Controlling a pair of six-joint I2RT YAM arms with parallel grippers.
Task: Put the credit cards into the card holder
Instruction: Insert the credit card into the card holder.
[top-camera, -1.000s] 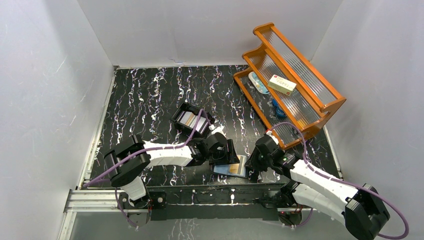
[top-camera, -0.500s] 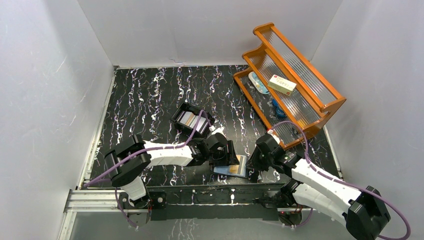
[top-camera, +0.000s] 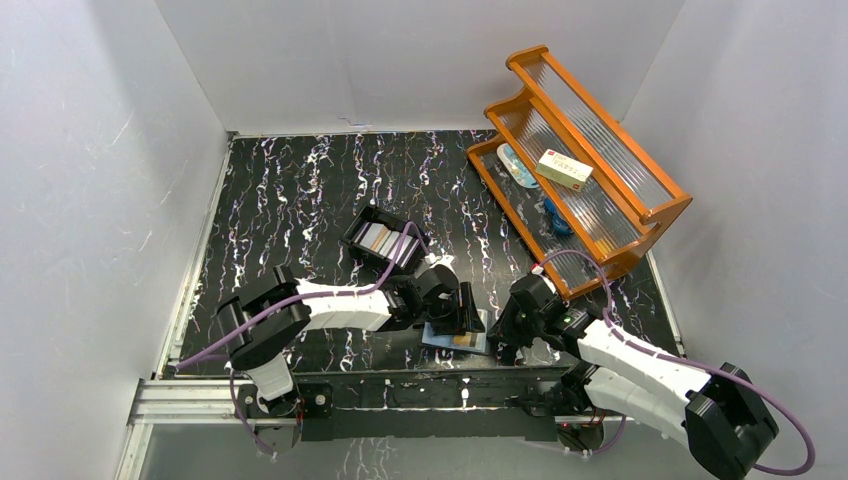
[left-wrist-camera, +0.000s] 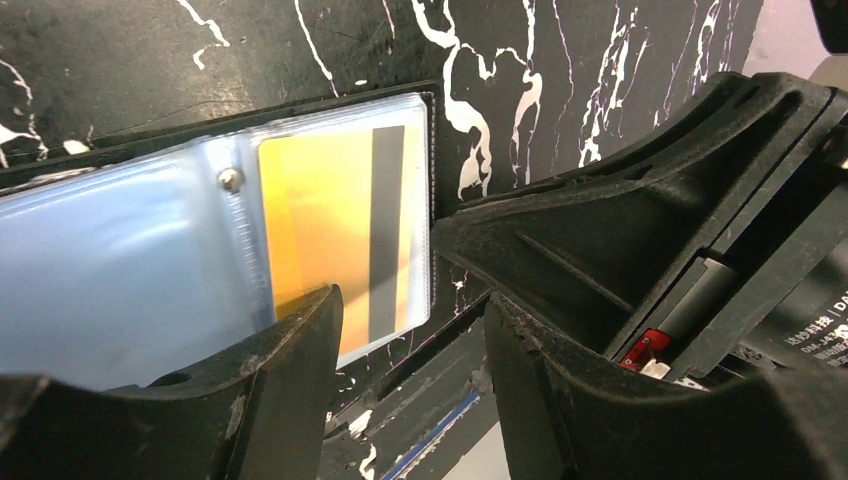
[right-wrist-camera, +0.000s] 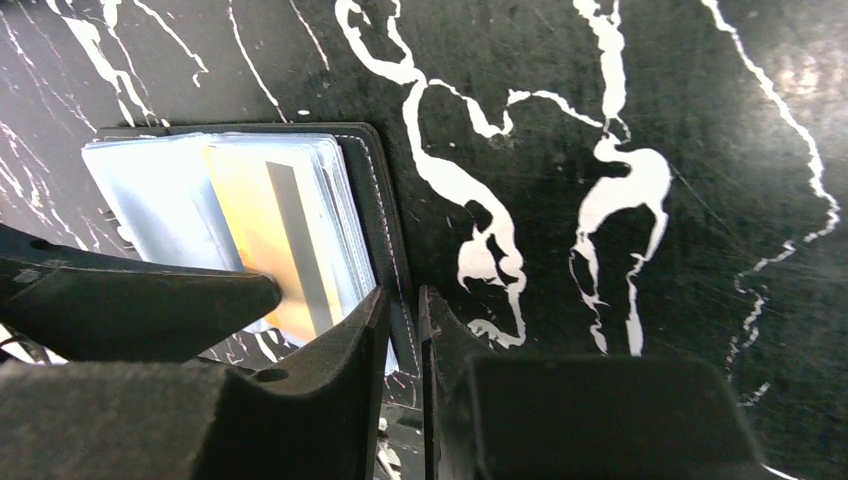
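**A:** Where do we stand with the task?

**B:** The card holder (top-camera: 447, 338) lies open on the table (top-camera: 300, 180), near the front edge, between our two grippers; one orange card (left-wrist-camera: 315, 230) sits inside a clear sleeve (left-wrist-camera: 120, 270) of it, with the dark stripe facing up.

**A:** And the grippers?

**B:** The left gripper (left-wrist-camera: 405, 295) hangs just over the holder, jaws apart, nothing between them; in the right wrist view one of its fingers touches the sleeve beside the orange card. The right gripper (right-wrist-camera: 420, 325) has its jaws pressed almost together; the black edge of the holder runs into that slit, so we judge it pinches this edge to stop the holder from sliding.

**A:** Which step is it, then?

**B:** We think the orange card is seated and this step is ending; more credit cards (top-camera: 376, 237) wait in the black box (top-camera: 352, 240), farther back on the table.

**A:** What does the next move ask of us?

**B:** We should lift the left gripper straight up, without dragging the sleeve; then reach into the box and take one thin card by its edge; the right gripper should hold the holder meanwhile.
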